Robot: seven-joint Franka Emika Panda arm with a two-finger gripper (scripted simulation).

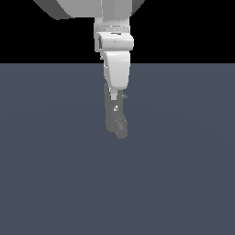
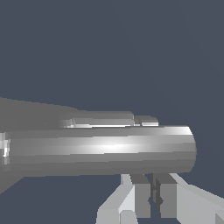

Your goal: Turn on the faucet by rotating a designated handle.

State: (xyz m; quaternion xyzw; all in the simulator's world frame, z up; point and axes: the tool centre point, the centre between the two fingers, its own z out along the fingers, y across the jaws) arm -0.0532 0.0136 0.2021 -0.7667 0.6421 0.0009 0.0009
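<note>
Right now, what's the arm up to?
The white Panda arm has its gripper down at the grey faucet standing on the dark floor. In the wrist view a grey rod, likely the handle, lies just ahead of the fingertips, which sit nearly together with nothing between them. No grasp yet.

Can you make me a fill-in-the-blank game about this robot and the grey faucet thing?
1. The robot arm is colored ____.
2. The faucet is a cylinder colored ____.
3. In the exterior view, the robot arm reaches toward the faucet from ____.
4. In the wrist view, the jaws of the gripper stand almost ____, with only a thin gap.

Missing words: white; grey; above; shut
</note>
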